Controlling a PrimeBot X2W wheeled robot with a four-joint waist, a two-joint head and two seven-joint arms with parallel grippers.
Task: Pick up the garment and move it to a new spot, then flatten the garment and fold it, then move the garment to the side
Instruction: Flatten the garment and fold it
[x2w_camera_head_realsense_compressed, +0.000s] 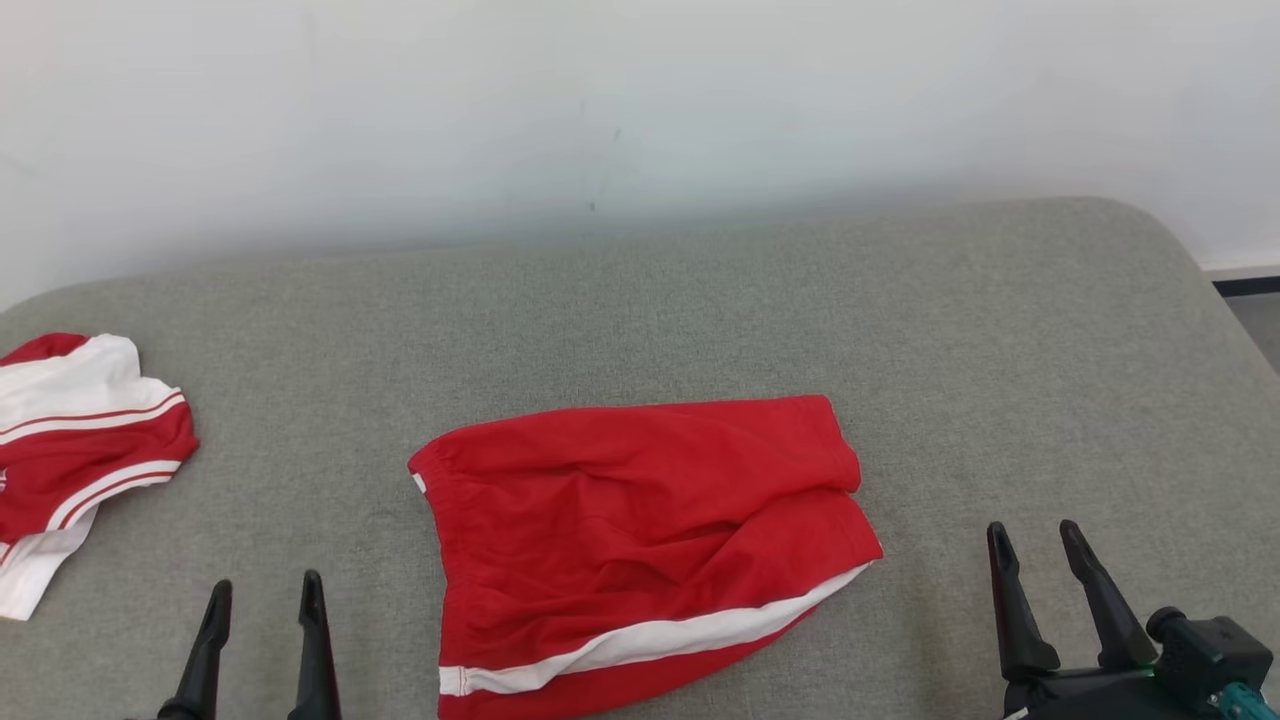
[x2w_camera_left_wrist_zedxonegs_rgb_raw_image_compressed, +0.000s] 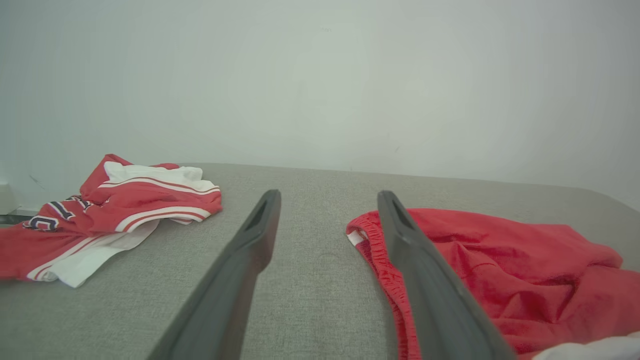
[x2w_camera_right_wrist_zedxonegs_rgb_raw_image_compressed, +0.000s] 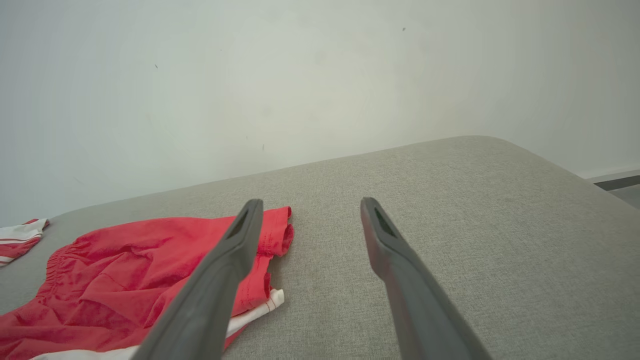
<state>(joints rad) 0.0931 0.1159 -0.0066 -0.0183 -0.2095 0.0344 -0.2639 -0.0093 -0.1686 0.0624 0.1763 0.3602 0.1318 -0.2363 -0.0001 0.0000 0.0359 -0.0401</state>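
Trouble ahead: with the left tool (x2w_camera_head_realsense_compressed: 267, 582) and right tool (x2w_camera_head_realsense_compressed: 1032, 528) both spread and empty beside the red shorts (x2w_camera_head_realsense_compressed: 640, 520), a shallow pinch could lift only the top layer.

The shorts (x2w_camera_head_realsense_compressed: 640, 520) are red with a white side stripe; the jersey (x2w_camera_head_realsense_compressed: 90, 450) is red and white, striped; the padded surface (x2w_camera_head_realsense_compressed: 700, 310) is grey.

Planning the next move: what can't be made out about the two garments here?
- Red shorts: near edge cut off by the head view's bottom; a left gripper finger covers part of the waistband in the left wrist view.
- Red-and-white jersey: cut by the head view's left edge; lettering crumpled, unreadable.
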